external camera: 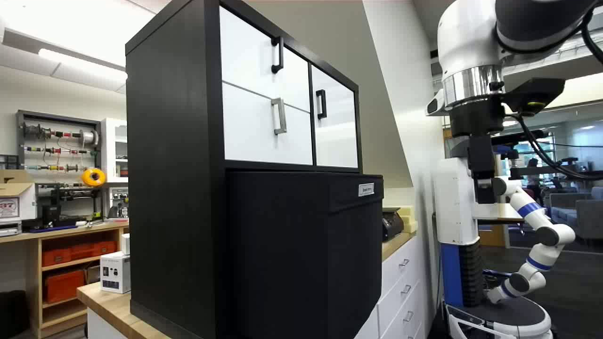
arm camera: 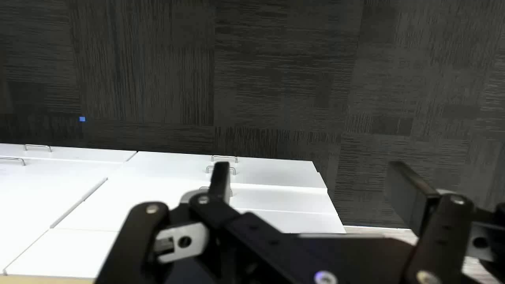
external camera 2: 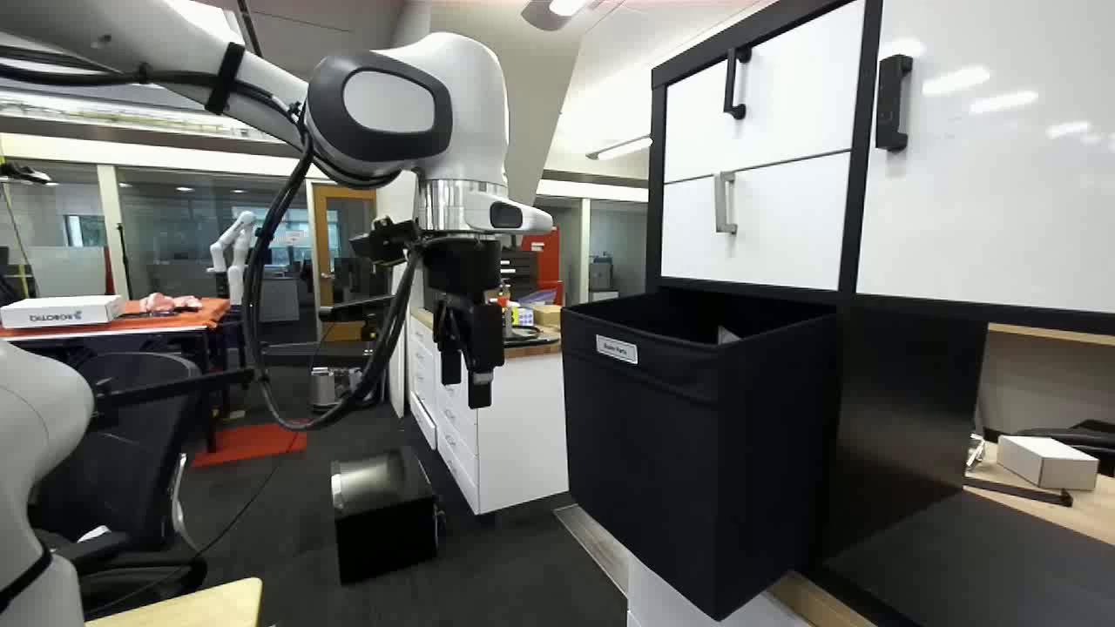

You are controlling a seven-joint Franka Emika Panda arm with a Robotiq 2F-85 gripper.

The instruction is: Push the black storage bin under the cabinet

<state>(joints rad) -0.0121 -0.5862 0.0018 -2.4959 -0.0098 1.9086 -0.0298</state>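
Note:
The black storage bin [external camera: 301, 254] is a large matte black box with a small white label near its top front edge. In an exterior view the bin [external camera 2: 645, 435] sticks out of the lower opening of the cabinet [external camera 2: 758, 231], its open top partly showing and its front overhanging the counter edge. The cabinet [external camera: 169, 165] has a black frame, white fronts and slim handles. My gripper [external camera 2: 465, 383] points down in front of the bin, apart from it. It also shows in an exterior view [external camera: 484, 193]. In the wrist view its fingers [arm camera: 311, 185] are wide apart with nothing between them.
The cabinet stands on a wood-topped counter [external camera: 395, 245] with white drawers. Another white drawer unit [external camera 2: 523, 427] stands behind the gripper. A black box [external camera 2: 383, 522] and an office chair [external camera 2: 113, 453] are on the floor. Cables [external camera 2: 261, 348] loop from the arm. Dark carpet [arm camera: 256, 79] fills the upper part of the wrist view.

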